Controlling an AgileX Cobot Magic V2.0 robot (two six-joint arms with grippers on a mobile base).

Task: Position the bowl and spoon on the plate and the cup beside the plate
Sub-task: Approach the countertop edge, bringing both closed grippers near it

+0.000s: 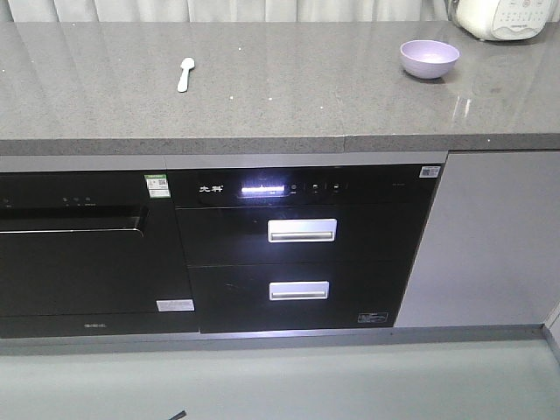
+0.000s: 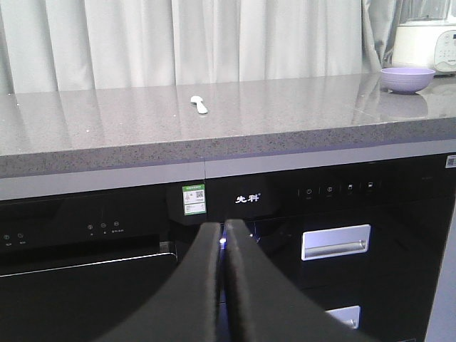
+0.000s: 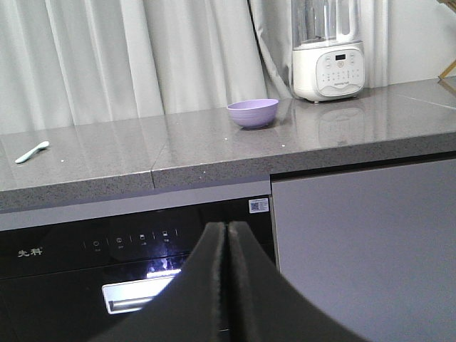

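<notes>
Left gripper (image 2: 222, 246) and right gripper (image 3: 226, 235) pressed together, empty; the light, slick-looking lavender bowl (image 1: 430, 59) probably wants a rim pinch.

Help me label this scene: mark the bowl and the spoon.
bowl (image 1: 430, 58), exterior front view, its middle, near the front rim.
spoon (image 1: 185, 74), exterior front view, the handle just below the scoop.

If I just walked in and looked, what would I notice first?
Probably the purple bowl, sitting alone toward the right end of the grey counter, with the small pale spoon lying well off to its left. Under the counter, the shiny black appliance stands out with its glowing display strip. Low in the wrist views loom the left gripper and the right gripper, both closed on nothing.
</notes>
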